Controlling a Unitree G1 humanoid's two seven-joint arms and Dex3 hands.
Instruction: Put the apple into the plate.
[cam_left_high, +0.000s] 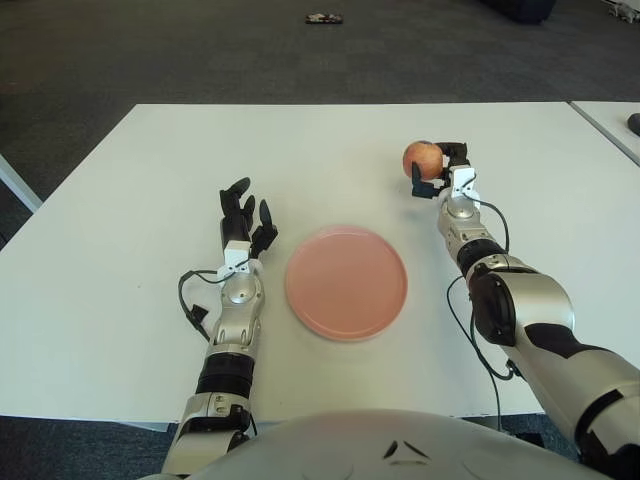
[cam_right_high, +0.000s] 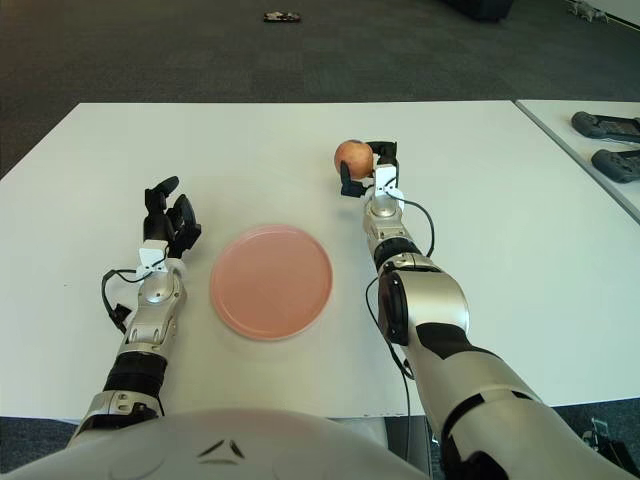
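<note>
one apple (cam_left_high: 423, 158), pinched in your right hand (cam_left_high: 440, 176), up off the white table (cam_left_high: 140, 200), beyond and to the right of the pink plate (cam_left_high: 346, 282). your left hand (cam_left_high: 243, 219) shows left of the plate, fingers spread, holding nothing.

The right hand (cam_left_high: 441, 172) is up on the far right, arm stretched forward, its fingers curled around the apple (cam_left_high: 422, 158). The left hand (cam_left_high: 245, 217) is on the left, fingers loose and pointing away, holding nothing.
</note>
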